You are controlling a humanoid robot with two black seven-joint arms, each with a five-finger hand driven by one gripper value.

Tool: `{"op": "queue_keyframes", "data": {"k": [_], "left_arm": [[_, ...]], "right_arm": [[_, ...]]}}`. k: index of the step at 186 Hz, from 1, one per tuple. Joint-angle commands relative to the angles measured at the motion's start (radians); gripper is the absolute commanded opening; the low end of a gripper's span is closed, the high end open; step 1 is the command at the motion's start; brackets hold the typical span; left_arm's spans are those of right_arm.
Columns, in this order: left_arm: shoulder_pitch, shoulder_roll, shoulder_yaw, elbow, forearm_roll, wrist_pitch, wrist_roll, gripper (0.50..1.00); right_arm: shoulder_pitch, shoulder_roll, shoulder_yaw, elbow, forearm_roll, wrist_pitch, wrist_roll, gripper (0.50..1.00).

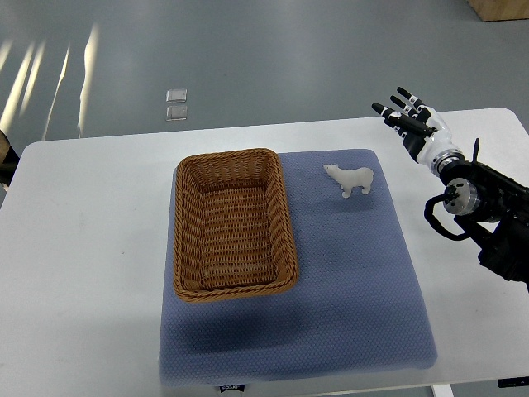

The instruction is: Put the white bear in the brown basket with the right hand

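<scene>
Your right hand [411, 124] hovers, fingers apart, over the white table's [83, 248] far right edge. Small white bear figure [351, 179] stands on blue-grey mat [355, 281], beside woven brown wicker basket [188, 240].

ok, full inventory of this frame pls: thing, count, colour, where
basket: 1, brown wicker, left part of the mat, nothing in it
bear: 1, white, standing on the mat right of the basket, apart from it
mat: 1, blue-grey, centre of the table
table: 1, white, spans the view
floor markers: 2, pale, on the grey floor beyond the table
right hand: 1, black and white, fingers spread, holding nothing, right of the bear
</scene>
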Motion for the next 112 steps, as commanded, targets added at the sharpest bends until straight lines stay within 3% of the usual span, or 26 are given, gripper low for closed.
{"op": "queue_keyframes", "data": {"k": [1,51,112], "left_arm": [[0.000,0.000,-0.001,0.000,0.000,0.000,0.000,1.000],[0.005,0.000,-0.001,0.002,0.000,0.000,0.000,1.000],[0.005,0.000,-0.001,0.002,0.000,0.000,0.000,1.000]], "right_arm": [[0.003,-0.016,-0.001,0.000,-0.005,0.017,0.000,0.928],[0.028,-0.037,-0.021,0.000,-0.053,0.055,-0.005,0.928],[0.040,-0.043,-0.021,0.011,-0.388,0.144,-0.002,0.926]]}}
